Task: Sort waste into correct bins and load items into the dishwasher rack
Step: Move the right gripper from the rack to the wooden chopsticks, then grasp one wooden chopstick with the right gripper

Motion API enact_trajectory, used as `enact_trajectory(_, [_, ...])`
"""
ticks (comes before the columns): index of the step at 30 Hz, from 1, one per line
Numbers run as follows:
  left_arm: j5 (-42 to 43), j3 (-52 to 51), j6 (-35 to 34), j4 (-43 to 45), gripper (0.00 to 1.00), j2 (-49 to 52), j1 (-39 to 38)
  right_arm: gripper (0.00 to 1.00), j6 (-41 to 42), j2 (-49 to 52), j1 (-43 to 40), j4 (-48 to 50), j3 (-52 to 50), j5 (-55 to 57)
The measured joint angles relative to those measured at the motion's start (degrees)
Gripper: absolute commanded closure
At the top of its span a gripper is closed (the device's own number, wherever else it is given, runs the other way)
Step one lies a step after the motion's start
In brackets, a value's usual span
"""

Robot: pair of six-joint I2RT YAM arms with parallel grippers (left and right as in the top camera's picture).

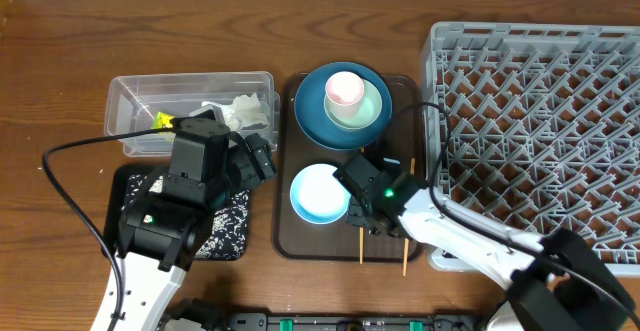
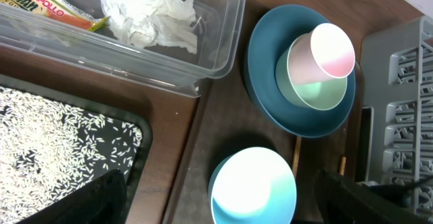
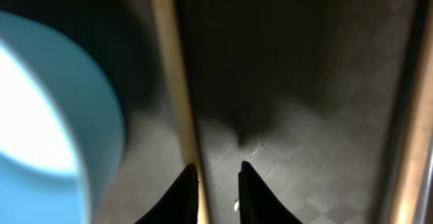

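Wooden chopstick (image 3: 172,82) lies on the brown tray (image 1: 285,171), four o'clock of the pale blue bowl (image 1: 318,193); our right tool (image 3: 215,183), jaws nearly together beside it, grip unclear; left tool (image 1: 250,163) wide open. Next, we judge: pinch, lift toward the rack (image 1: 540,71).

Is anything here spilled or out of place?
Only the white grains, strewn loose across the black tray. The tissue and wrapper sit inside the clear tub; nothing else stands out.
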Motion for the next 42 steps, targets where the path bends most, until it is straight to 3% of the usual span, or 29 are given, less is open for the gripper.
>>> enact_trajectory(11, [-0.02, 0.0, 0.02, -0.02, 0.1, 0.0, 0.0, 0.81, -0.39, 2.86, -0.02, 3.02, -0.04, -0.22])
enact_trajectory(25, [0.0, -0.02, 0.02, -0.02, 0.09, 0.0, 0.0, 0.79, -0.39, -0.07, 0.02, -0.28, 2.49, -1.84])
enact_trajectory(42, [0.0, 0.0, 0.02, -0.02, 0.1, 0.0, 0.0, 0.76, 0.7, 2.89, 6.62, 1.9, 2.56, 0.46])
